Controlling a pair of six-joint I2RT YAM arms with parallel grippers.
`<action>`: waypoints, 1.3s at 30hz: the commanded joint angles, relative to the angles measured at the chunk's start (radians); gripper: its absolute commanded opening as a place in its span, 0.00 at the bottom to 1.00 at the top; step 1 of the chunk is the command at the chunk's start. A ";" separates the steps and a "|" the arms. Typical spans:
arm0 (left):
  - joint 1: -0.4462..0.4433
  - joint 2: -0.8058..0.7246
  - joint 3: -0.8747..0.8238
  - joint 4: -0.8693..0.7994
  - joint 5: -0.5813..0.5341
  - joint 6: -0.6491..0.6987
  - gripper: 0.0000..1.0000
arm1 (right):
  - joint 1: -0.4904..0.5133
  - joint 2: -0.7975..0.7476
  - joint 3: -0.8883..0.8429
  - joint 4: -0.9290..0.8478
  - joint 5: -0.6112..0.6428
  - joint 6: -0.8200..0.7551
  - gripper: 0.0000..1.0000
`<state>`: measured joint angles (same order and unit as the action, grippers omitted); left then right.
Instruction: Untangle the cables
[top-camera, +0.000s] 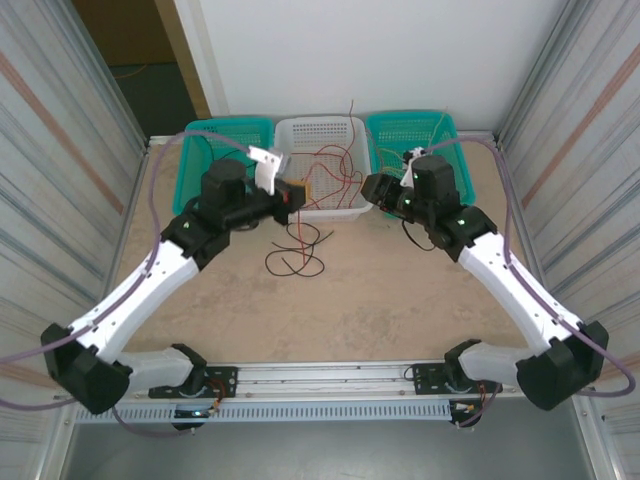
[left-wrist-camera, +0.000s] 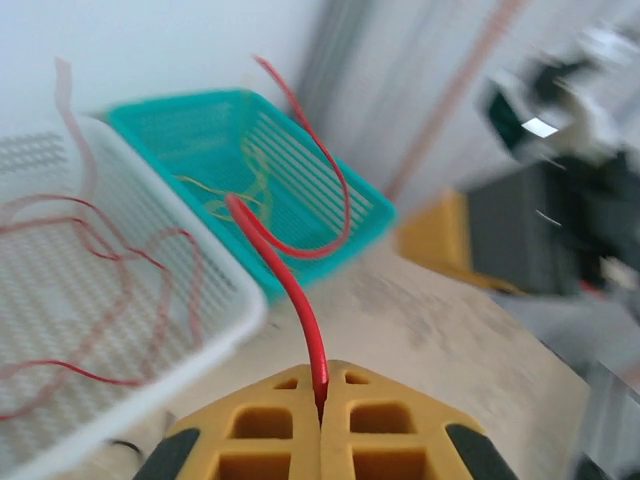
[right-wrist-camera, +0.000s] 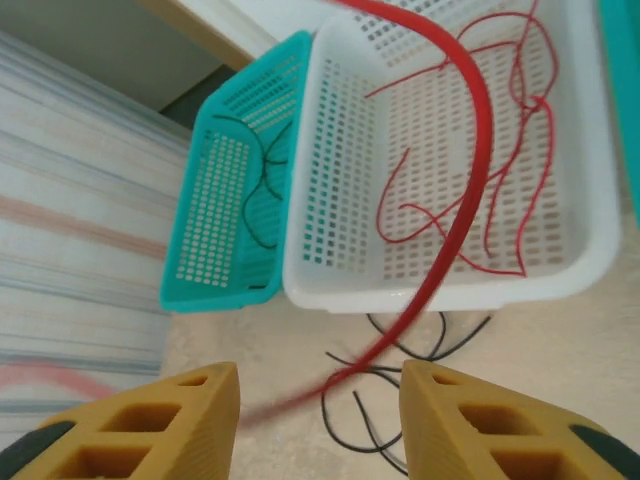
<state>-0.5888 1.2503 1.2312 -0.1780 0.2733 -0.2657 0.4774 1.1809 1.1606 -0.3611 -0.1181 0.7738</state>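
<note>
Mostly we see bare surface (top-camera: 350, 320) between corrugated walls (top-camera: 60, 130), baskets (top-camera: 318, 125) along its far edge; left end effector (left-wrist-camera: 322, 388) clamps a red cable (left-wrist-camera: 300, 300), right end effector (right-wrist-camera: 318, 378) released.

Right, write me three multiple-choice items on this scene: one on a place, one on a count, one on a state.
1. Where does the white basket stand?
A. Between the two teal baskets
B. At the left end of the row
C. At the near edge of the table

2. How many baskets are on the table?
A. Two
B. Three
C. Four

3. How is the left gripper?
A. Wide open and empty
B. Shut on a red cable
C. Shut on a black cable

Answers:
1 A: the top view shows the white basket in the middle of the row.
2 B: there are one white and two teal.
3 B: the left wrist view shows the fingers pressed together with the red cable pinched between them.
</note>
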 joint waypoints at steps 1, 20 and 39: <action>0.034 0.096 0.117 0.010 -0.179 -0.020 0.00 | -0.006 -0.104 -0.030 -0.074 0.072 -0.041 0.53; 0.180 0.656 0.500 0.039 -0.110 -0.267 0.66 | -0.005 -0.234 -0.056 -0.196 0.047 -0.102 0.55; 0.175 -0.140 -0.201 -0.086 -0.170 -0.233 0.73 | 0.323 0.197 0.065 -0.215 0.193 -0.162 0.54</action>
<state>-0.4076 1.2064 1.1435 -0.1905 0.1101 -0.4980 0.7658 1.3014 1.1912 -0.5541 0.0063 0.6422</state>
